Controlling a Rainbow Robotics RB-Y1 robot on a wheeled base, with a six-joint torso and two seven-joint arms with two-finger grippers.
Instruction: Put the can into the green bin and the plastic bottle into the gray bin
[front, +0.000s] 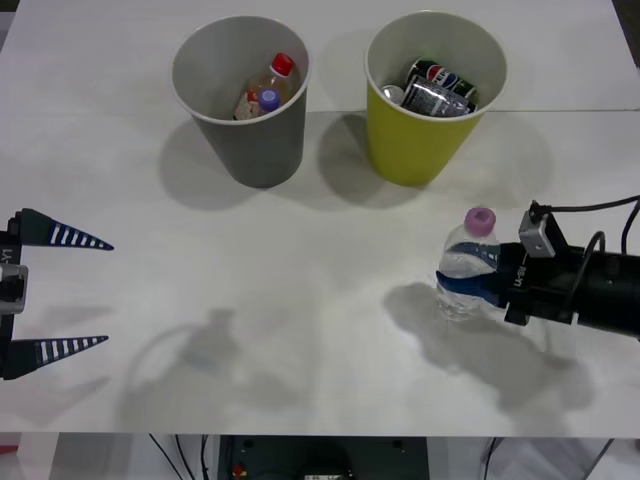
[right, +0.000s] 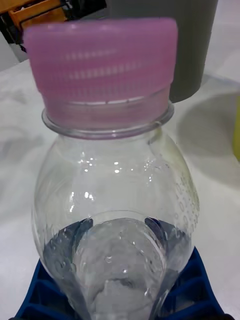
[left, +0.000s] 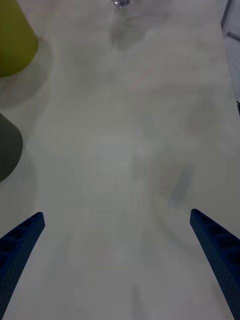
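The plastic bottle (front: 468, 262), clear with a pink cap, stands upright at the table's right side, in front of the green bin (front: 405, 150). My right gripper (front: 466, 290) is shut on its lower body. In the right wrist view the bottle (right: 115, 190) looms close, with blue fingers (right: 45, 295) on both sides of its base. Cans (front: 438, 88) lie inside the green bin. The gray bin (front: 262, 150) stands to its left. My left gripper (front: 108, 293) hovers open and empty at the left edge, its fingers (left: 25, 235) wide apart over bare table.
The gray bin holds a red-capped bottle (front: 278, 75) and a purple-capped one (front: 268, 99). Both bins stand at the back of the white table (front: 300, 300). The left wrist view catches the green bin (left: 12, 40) and the gray bin (left: 7, 150).
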